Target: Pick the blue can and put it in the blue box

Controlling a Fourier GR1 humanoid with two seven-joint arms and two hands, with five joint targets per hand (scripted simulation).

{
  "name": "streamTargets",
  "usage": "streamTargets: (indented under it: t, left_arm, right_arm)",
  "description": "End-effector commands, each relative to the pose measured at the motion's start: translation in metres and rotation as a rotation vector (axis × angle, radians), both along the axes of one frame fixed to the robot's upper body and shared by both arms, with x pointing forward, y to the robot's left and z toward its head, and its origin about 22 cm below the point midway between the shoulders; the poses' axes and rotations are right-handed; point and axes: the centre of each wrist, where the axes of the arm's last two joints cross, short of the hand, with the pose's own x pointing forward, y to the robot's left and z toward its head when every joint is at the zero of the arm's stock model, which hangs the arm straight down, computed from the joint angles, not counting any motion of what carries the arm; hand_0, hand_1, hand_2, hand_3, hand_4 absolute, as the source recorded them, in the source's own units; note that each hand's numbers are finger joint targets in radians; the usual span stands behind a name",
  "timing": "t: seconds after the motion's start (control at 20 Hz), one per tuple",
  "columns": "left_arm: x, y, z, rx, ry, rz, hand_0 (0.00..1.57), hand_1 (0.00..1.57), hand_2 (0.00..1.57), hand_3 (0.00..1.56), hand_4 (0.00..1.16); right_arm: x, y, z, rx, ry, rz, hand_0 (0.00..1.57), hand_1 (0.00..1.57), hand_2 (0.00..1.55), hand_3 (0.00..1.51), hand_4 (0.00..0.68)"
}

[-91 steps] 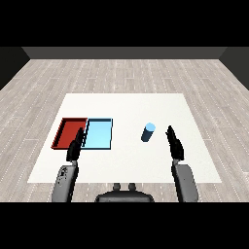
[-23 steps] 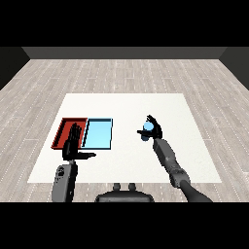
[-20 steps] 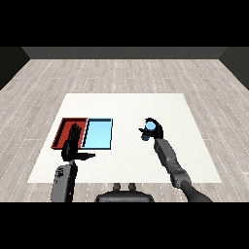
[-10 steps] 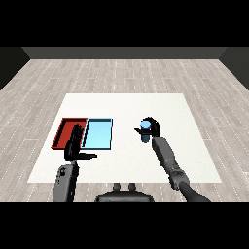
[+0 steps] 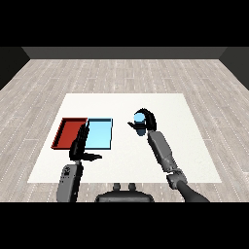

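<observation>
The blue can (image 5: 139,119) is held above the white table, right of the light blue tray (image 5: 99,134). My right hand (image 5: 147,120) is curled round the can, fingers over its top and thumb on its left side; the can's top and lower part show. The red tray (image 5: 70,132) lies just left of the blue one. My left hand (image 5: 80,145) hovers at the front edge of the two trays, fingers straight and thumb sticking out to the right, holding nothing.
The white table (image 5: 126,104) stands on a grey wood-plank floor. My right forearm (image 5: 163,151) stretches diagonally from the lower right towards the table's middle. My left forearm (image 5: 69,181) rises from the lower left.
My right hand, shut on the can, has carried it leftward towards the blue tray over the last second. Earlier still the can stood alone on the table. The left hand has shifted slightly to the right.
</observation>
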Motion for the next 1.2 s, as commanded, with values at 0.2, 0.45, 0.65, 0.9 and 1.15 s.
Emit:
streamTargets:
  t: [0.2,0.45,0.65,0.9,1.15]
  left_arm:
    - [0.014,-0.014,-0.014,-0.043,0.051,-0.040,0.00,0.00,0.00,0.00,0.00]
    - [0.015,-0.040,0.002,-0.066,0.085,-0.125,0.00,0.00,0.00,0.00,0.00]
    - [0.001,-0.056,-0.007,-0.137,0.132,-0.179,0.00,0.00,0.00,0.00,0.00]
    - [0.013,-0.087,0.005,-0.085,0.176,-0.165,0.00,0.00,0.00,0.00,0.00]
    - [0.031,-0.090,-0.016,-0.019,0.180,-0.156,0.00,0.00,0.00,0.00,0.00]
  right_arm:
    - [-0.011,0.018,0.023,0.008,-0.059,0.052,1.49,1.49,1.47,1.44,0.631]
    - [-0.050,0.012,0.011,0.024,-0.069,0.030,1.49,1.49,1.47,1.44,0.631]
    - [-0.060,0.015,0.029,0.029,-0.069,0.061,1.48,1.48,1.47,1.44,0.630]
    - [-0.061,0.014,0.020,0.012,-0.078,0.088,1.45,1.45,1.46,1.43,0.614]
    - [-0.073,0.024,0.013,-0.007,-0.085,0.092,1.44,1.44,1.46,1.44,0.612]
